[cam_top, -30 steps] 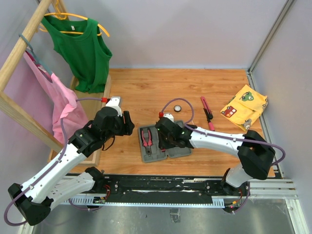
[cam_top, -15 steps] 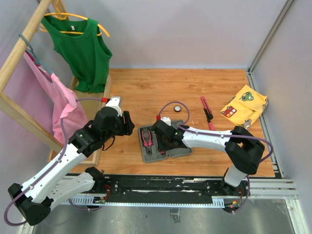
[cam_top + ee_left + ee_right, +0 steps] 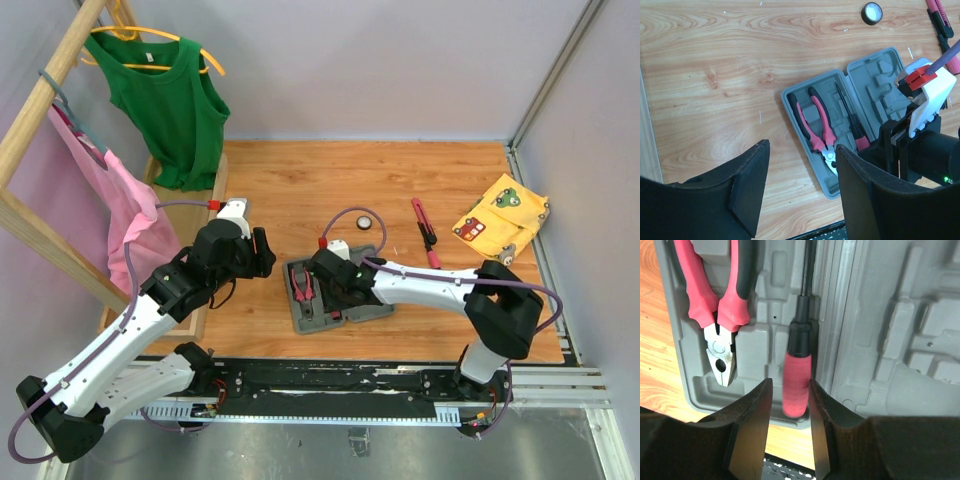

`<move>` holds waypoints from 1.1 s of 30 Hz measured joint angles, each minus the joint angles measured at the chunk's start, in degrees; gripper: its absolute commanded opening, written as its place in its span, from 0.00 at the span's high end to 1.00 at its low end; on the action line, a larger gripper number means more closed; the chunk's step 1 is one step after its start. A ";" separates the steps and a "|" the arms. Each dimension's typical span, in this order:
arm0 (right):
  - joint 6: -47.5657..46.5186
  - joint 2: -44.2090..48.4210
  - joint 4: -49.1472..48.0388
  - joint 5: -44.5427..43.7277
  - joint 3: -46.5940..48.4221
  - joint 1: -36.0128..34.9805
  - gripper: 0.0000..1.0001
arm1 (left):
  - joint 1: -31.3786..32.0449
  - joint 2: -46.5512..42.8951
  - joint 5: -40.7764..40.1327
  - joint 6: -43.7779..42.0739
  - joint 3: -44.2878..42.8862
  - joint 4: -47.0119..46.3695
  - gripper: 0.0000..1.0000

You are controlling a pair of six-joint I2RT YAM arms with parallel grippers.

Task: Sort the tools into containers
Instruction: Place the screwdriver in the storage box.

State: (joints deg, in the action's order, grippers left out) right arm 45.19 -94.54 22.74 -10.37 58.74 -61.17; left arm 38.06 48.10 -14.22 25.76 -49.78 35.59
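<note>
The grey tool case point(image 3: 296, 318) lies open on the wooden table. Red-handled pliers point(image 3: 720, 300) sit in its left half point(image 3: 790, 97). A slim screwdriver point(image 3: 797, 380) with a red and black handle lies in the groove beside the hinge. My right gripper point(image 3: 790, 440) hovers low over that handle's end, open; a gap shows at the left finger, while the right finger is close against the handle. My left gripper point(image 3: 802, 195) is open and empty above the table, left of the case. A round black-white disc point(image 3: 365, 222) and a pink-red cutter point(image 3: 425, 232) lie behind the case.
A yellow patterned cloth point(image 3: 500, 220) lies at the right rear. A wooden rack point(image 3: 40, 120) with a green top point(image 3: 170, 100) and a pink garment point(image 3: 125, 215) stands on the left. The aluminium frame edge point(image 3: 540, 250) borders the table's right side.
The right gripper's jaws have widened a little around the screwdriver handle, and the right arm has shifted slightly left over the case. The left arm has not moved.
</note>
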 measured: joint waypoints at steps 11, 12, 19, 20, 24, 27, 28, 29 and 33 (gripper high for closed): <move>-1.46 8.55 1.86 -2.99 -0.07 -1.46 0.58 | 0.00 0.00 -0.15 0.07 -0.02 0.02 0.41; -1.64 9.75 1.42 -3.17 -0.70 -1.49 0.58 | 0.00 0.02 -0.24 0.09 -0.02 0.04 0.42; -2.36 17.42 -0.24 -3.19 -7.89 -1.49 0.57 | 0.00 2.49 -1.36 1.42 -1.03 0.74 0.44; -2.67 17.88 -0.24 -3.17 -8.48 -1.49 0.57 | 0.00 3.02 -1.38 1.75 -1.29 0.72 0.44; -3.78 19.82 -0.55 -3.15 -9.88 -1.49 0.56 | 0.00 4.96 -1.33 3.50 -1.66 0.02 0.44; -4.74 21.99 -0.66 -3.17 -10.93 -1.49 0.55 | 0.00 6.86 -1.16 4.31 -1.66 -1.33 0.44; -4.98 22.75 -0.74 -3.19 -11.30 -1.49 0.55 | 0.00 7.65 -1.09 4.52 -1.66 -1.90 0.44; -5.11 23.23 -0.83 -3.19 -11.52 -1.49 0.55 | 0.00 8.50 -0.92 4.66 -1.66 -2.54 0.44; -5.44 24.61 -1.66 -3.17 -12.50 -1.49 0.57 | 0.00 11.19 0.17 4.92 -1.66 -5.51 0.44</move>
State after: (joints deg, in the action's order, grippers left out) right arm 39.75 -69.93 21.08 -13.54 46.24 -62.65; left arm 38.06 59.29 -14.04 30.68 -51.44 30.09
